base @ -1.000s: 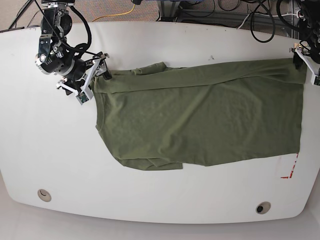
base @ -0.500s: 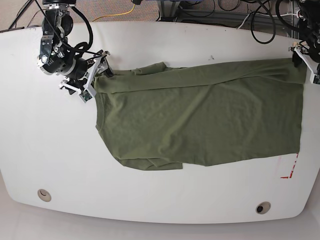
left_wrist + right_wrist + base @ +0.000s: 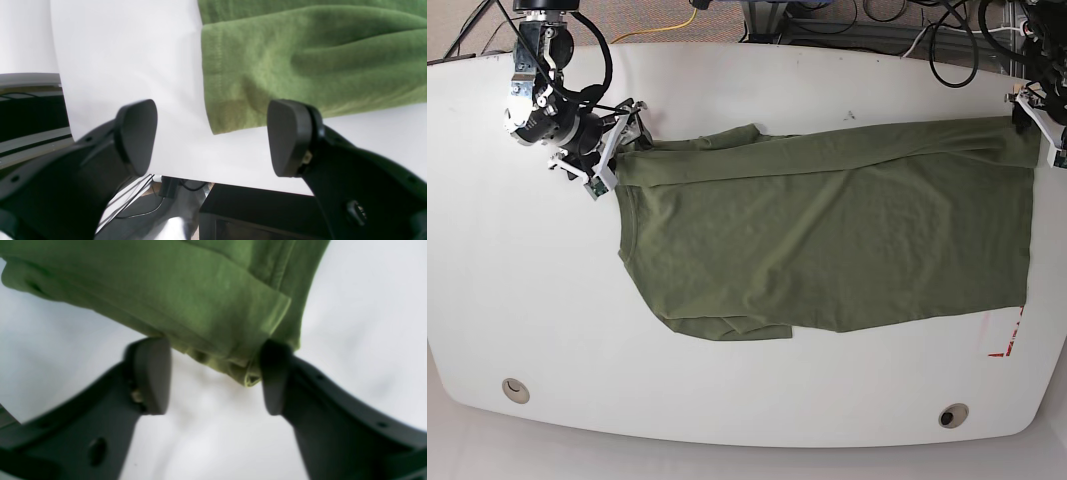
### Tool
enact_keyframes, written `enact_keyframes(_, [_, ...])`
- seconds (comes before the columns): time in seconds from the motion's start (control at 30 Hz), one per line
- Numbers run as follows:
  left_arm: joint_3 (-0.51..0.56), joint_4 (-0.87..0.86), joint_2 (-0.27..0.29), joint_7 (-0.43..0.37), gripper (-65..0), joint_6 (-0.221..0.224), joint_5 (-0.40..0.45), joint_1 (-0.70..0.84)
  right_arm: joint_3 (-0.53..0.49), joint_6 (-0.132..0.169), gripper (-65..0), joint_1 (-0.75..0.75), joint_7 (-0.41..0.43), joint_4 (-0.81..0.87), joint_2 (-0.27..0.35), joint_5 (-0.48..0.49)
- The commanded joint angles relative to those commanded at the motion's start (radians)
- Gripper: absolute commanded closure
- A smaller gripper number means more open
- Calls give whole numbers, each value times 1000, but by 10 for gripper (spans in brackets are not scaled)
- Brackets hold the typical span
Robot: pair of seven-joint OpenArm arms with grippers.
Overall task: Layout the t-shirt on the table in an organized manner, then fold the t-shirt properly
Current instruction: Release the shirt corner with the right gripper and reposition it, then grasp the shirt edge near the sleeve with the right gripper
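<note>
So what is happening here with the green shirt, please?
A two-armed robot is laying out an olive t-shirt on a white table. The shirt lies mostly spread, with its far edge folded over. The right gripper is open at the shoulder corner, cloth touching one of its fingers. The left gripper is open beside the hem corner, holding nothing.

one t-shirt [image 3: 837, 235], one table [image 3: 527, 290], two grommets [image 3: 515, 389], two pincers [image 3: 617, 140], one red tape outline [image 3: 1010, 338].
</note>
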Motion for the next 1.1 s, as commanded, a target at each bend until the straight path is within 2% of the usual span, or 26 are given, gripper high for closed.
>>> enact_keyframes(0.03, [0,0,0,0,-476,0,0,0,0,0,-225,0,0,0,0,0])
enact_keyframes(0.17, [0,0,2,0,-476,0,0,0,0,0,-113,12,-3,3,-3,3])
enact_keyframes(0.6, [0,-2,2,0,-476,0,2,3,-2,0,-54,37,-11,35,-2,9])
enact_keyframes(0.87, [0,-2,2,0,-476,0,2,5,-2,-5,-55,149,-89,32,-9,6])
enact_keyframes(0.97, [0,-2,2,0,-476,0,2,5,-2,-5,-59,195,-104,31,-35,2])
enact_keyframes(1.03, [0,-2,2,0,-476,0,2,5,-2,-5,-86,219,-109,25,-43,2])
enact_keyframes(1.1, [0,-2,2,0,-476,0,2,5,-2,-5,-147,241,-123,3,-48,3])
